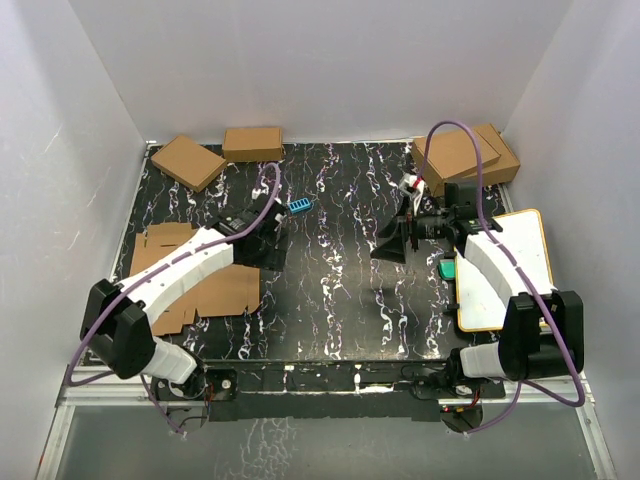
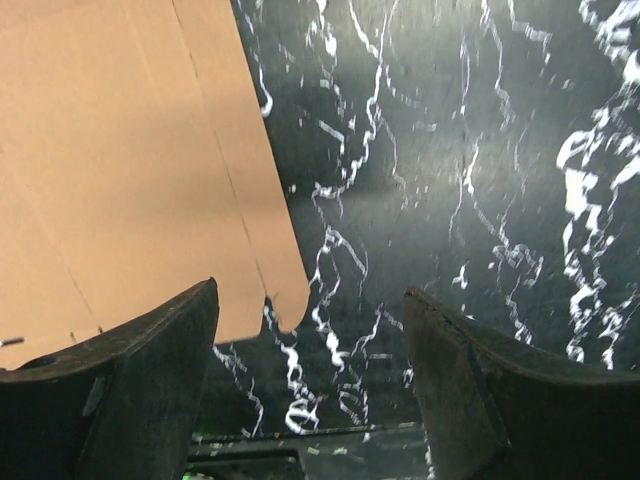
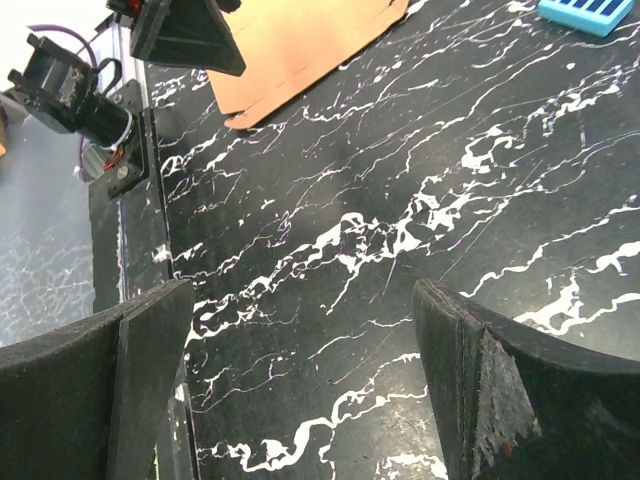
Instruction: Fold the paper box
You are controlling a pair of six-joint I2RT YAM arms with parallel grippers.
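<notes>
The paper box point(image 1: 200, 280) lies as a flat creased brown cardboard sheet at the left of the black marbled table, partly under my left arm. In the left wrist view its sheet point(image 2: 130, 170) fills the upper left, with a rounded flap tab just ahead of the left finger. My left gripper point(image 1: 268, 247) is open and empty, hovering at the sheet's right edge point(image 2: 312, 350). My right gripper point(image 1: 392, 243) is open and empty over bare table at centre right point(image 3: 300, 350). The sheet also shows far off in the right wrist view point(image 3: 300, 45).
Two small brown boxes point(image 1: 188, 160) point(image 1: 252, 143) sit at the back left. Two larger stacked brown boxes point(image 1: 465, 157) stand at the back right. A small blue ridged piece point(image 1: 299, 205) lies mid-back. A white board with an orange rim point(image 1: 505, 268) and a green item point(image 1: 447, 268) lie on the right.
</notes>
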